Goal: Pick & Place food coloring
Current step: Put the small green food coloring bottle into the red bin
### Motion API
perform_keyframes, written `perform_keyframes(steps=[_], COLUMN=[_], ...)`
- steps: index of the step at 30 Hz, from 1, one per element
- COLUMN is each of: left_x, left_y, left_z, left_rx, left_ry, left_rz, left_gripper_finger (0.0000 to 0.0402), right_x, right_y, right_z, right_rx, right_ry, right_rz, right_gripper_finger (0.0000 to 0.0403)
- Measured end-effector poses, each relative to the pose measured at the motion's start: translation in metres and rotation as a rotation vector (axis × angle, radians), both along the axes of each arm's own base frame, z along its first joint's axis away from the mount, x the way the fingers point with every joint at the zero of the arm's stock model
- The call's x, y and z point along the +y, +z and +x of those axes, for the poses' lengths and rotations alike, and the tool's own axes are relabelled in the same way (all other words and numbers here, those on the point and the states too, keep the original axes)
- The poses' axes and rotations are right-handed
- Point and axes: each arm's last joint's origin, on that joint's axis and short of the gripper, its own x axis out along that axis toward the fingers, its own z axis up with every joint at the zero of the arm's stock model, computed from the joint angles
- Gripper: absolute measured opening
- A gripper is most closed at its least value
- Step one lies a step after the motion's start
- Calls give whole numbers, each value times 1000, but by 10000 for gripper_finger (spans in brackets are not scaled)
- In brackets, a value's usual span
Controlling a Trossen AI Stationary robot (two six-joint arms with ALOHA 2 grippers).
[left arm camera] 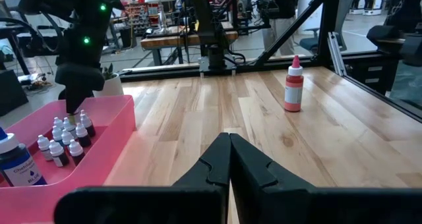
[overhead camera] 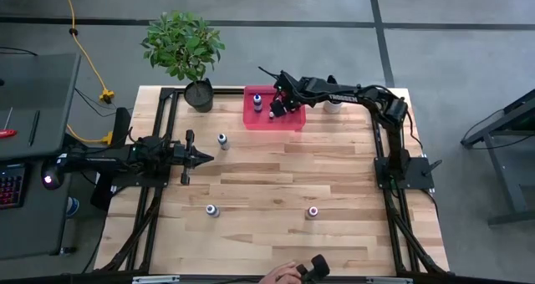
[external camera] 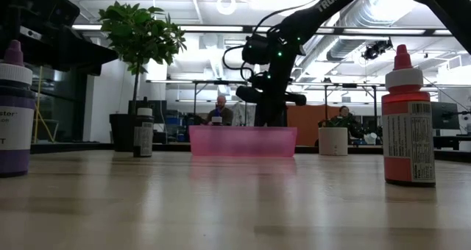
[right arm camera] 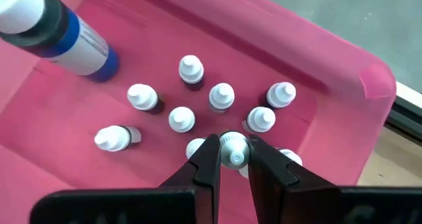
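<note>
The right claw (right arm camera: pixel 233 159) is hanging over the tray (right arm camera: pixel 330 72), pinching one small bottle (right arm camera: pixel 233 150); more small bottles (right arm camera: pixel 221 95) are standing just beyond it, and a big bottle (right arm camera: pixel 56 29) is sitting farther off.

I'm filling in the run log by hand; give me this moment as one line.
right gripper: shut on small bottle, over pink bin | left gripper: shut, idle at table's left | loose on table: red, purple and small dark bottles

Pink bin (right arm camera: pixel 316 72), white-capped food coloring bottles (right arm camera: pixel 221 95), red, purple and small dark bottles
</note>
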Motion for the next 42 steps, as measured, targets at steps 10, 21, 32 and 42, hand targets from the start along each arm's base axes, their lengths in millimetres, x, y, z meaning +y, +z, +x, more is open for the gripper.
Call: perform_keyframes(steps=[10, 21, 32, 42], left_x=[0, 0, 0, 0], left_y=[0, 0, 0, 0], left_z=[0, 0, 0, 0], left_rx=[0, 0, 0, 0], left_ry=[0, 0, 0, 0], left_rz=[0, 0, 0, 0], left_gripper_finger=[0, 0, 0, 0], right_x=[-8, -11, -12, -13], right_y=[0, 0, -11, -12], right_z=[-5, -4, -1, -2], right_rx=[5, -19, -17, 9], right_ry=[-1, 21, 41, 30], right_rz=[-8, 8, 36, 31], right_gripper_finger=[46, 46, 46, 76])
